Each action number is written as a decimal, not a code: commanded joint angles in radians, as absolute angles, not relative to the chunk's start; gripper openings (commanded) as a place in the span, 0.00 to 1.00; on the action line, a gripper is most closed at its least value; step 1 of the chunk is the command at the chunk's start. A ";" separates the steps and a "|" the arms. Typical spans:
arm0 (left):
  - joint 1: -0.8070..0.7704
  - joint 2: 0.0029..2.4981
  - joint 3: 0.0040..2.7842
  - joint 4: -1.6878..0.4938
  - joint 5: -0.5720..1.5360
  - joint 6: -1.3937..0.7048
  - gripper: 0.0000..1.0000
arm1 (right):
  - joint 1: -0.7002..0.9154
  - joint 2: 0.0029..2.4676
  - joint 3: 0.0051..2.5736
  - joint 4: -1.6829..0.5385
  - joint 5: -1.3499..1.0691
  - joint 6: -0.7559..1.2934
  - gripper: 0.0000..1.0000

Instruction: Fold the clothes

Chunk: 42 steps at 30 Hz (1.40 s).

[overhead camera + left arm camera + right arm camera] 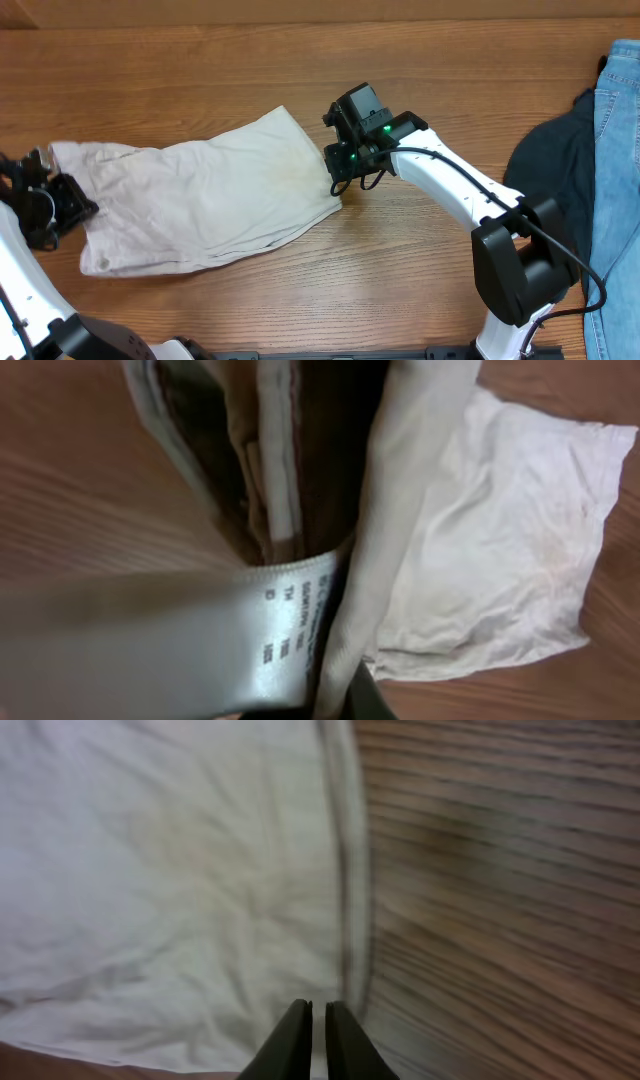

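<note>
**A:** What are the left jaws doing?

**B:** They are pinching the waistband end of the cream shorts (pixel 200 200). In the left wrist view the cloth is running straight up into them. The white tag (pixel 270 650) is sitting right at their mouth, and the waistband (pixel 275 470) is gaping open just beyond.

**A:** And the shorts themselves?

**B:** Their waistband end is held up off the bench (pixel 200 60) and the hem end is lying on it, with the cloth stretching from the left jaws across to the right jaws. I am judging them to be already doubled, leg over leg.

**A:** The right jaws?

**B:** They are pressed together and sitting at the leg hem (pixel 345 870). I cannot tell whether they are nipping any cloth. Well beyond them, a dark navy garment (pixel 550 150) and blue jeans (pixel 620 150) are lying apart from the shorts.

**A:** Which step is this?

**B:** I am reading it as the left jaws carrying the waistband end for a crosswise fold. Next, the left jaws are going to need to bring the waistband end over onto the hem, with the layers kept together.
</note>
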<state>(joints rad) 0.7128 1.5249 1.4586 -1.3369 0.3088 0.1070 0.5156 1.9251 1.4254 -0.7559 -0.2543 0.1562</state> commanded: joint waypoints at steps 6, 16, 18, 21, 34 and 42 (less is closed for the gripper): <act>0.329 1.504 1.736 -1.360 0.058 0.051 0.04 | 0.444 1.885 1.456 -0.795 -0.202 0.162 0.10; -0.054 1.689 1.736 -1.241 -0.063 -0.105 0.04 | 0.379 1.842 1.462 -0.927 -0.202 0.186 0.09; -0.099 1.737 1.736 -1.223 -0.063 -0.141 0.04 | 0.375 1.811 1.462 -0.942 -0.202 0.183 0.09; -0.182 1.816 1.736 -1.176 -0.067 -0.267 0.04 | 0.364 1.733 1.462 -0.957 -0.202 0.184 0.09; -0.454 1.959 1.736 -1.105 -0.117 -0.549 0.04 | 0.356 1.612 1.462 -1.058 -0.202 0.184 0.09; -0.482 2.088 1.736 -1.087 -0.095 -0.805 0.31 | 0.356 1.612 1.462 -1.089 -0.202 0.188 0.09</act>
